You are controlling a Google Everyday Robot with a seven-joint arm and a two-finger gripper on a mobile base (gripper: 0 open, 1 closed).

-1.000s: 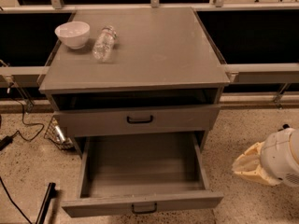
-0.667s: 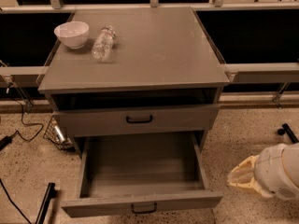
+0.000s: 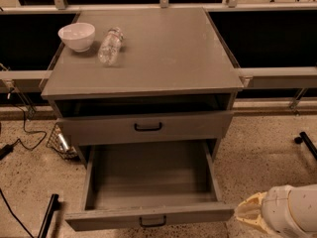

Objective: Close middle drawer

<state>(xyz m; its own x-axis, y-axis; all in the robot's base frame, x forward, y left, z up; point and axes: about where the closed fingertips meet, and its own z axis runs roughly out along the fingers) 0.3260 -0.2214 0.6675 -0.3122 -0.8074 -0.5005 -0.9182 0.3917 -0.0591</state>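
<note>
The middle drawer (image 3: 148, 218) is pulled far out at the bottom of the grey cabinet (image 3: 148, 58). It has a slim front panel with a small dark loop handle (image 3: 152, 221), and its deep grey box (image 3: 151, 175) holds nothing. Above it sits a shut drawer (image 3: 99, 129) with a taller front and a wider black handle (image 3: 147, 127). My gripper (image 3: 250, 213) is a cream tip on a white arm at the lower right. It is just right of the open drawer's front right corner, at about the panel's height and apart from it.
A white bowl (image 3: 77, 35) and a lying plastic bottle (image 3: 110, 46) rest on the cabinet top. Cables (image 3: 20, 133) and a wire basket (image 3: 59, 143) lie on the floor at left, with a black bar (image 3: 47, 216) beside them. A black leg (image 3: 306, 144) is at right.
My arm has moved down and slightly left, towards the front right corner of the open drawer. The drawer has not moved.
</note>
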